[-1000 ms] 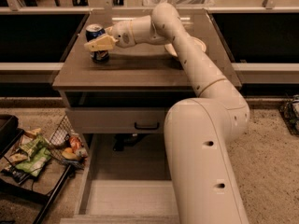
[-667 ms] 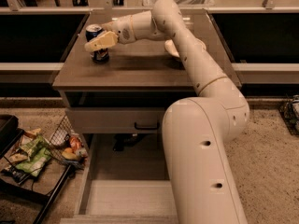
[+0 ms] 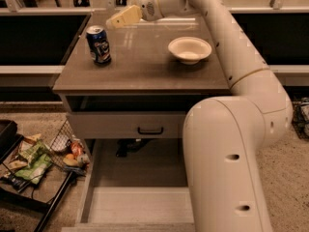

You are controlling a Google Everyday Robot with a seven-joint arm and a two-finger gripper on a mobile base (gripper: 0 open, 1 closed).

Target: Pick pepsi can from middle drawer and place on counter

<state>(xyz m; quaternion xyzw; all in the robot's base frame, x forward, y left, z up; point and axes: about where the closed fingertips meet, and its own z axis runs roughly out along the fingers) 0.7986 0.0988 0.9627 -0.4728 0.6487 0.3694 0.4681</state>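
— Where is the pepsi can (image 3: 98, 45)?

— It stands upright on the counter (image 3: 145, 69), close to the left edge of the slab as the picture shows it. From the gripper (image 3: 115, 21) it is lower and a little to the left, nearer to the camera. There is a clear gap between them; they do not touch.

— And the gripper, is it open?

— I cannot tell how far it is open. It hangs above the far part of the counter, pointing down toward the left, and it has hold of nothing.

— What room is there around the can?

— To the right of it, under the gripper, lies a wide bare stretch of counter that reaches as far as a pale bowl (image 3: 189, 49). The bowl sits well apart from the can, right of the gripper and lower. The inside of the bowl shows only its own pale surface. The front edge of the counter is near the can, but the can is not on it.

— And the drawers?

— Far below the gripper, under the counter, there is a grey drawer front (image 3: 111, 125) with a black handle (image 3: 150, 130). Lower again, the middle drawer (image 3: 140, 204) is pulled out toward the camera. In the part that shows I see its pale plank floor and something black at the back; the white arm (image 3: 227, 168) covers its right side. Left of the drawer, on the ground, stands a wire basket (image 3: 60, 138) with snack bags (image 3: 34, 161) in it.
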